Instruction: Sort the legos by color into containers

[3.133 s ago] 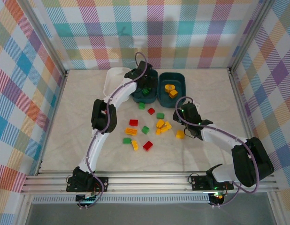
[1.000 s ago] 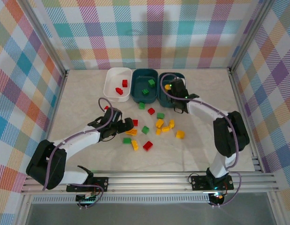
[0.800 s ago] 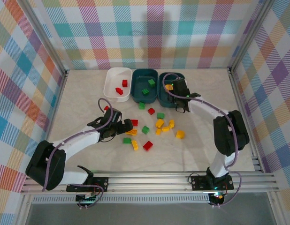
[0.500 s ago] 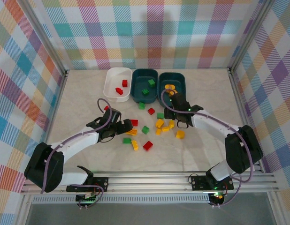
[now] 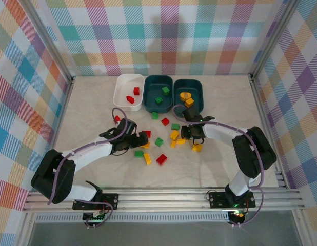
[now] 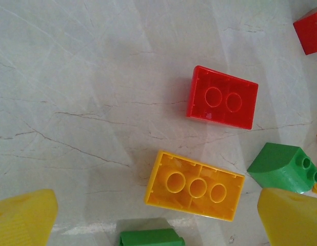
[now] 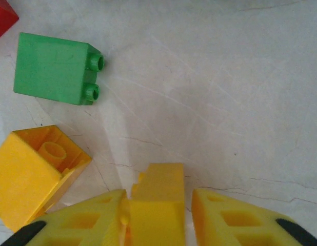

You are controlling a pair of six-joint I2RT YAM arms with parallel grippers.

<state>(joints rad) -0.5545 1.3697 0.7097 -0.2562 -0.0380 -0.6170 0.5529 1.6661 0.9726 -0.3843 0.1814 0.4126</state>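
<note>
Near the right-hand teal bin [image 5: 198,87], right jaws are closing around a yellow brick [image 7: 156,197]; left jaws hang spread wide.

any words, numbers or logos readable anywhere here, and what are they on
No readable text.
legos: plain studs and hollows, no lettering legible, the yellow lego between the right jaws included.
white bin and teal bins: no labels visible.
arms: any markings are too small to read from the top camera.
</note>
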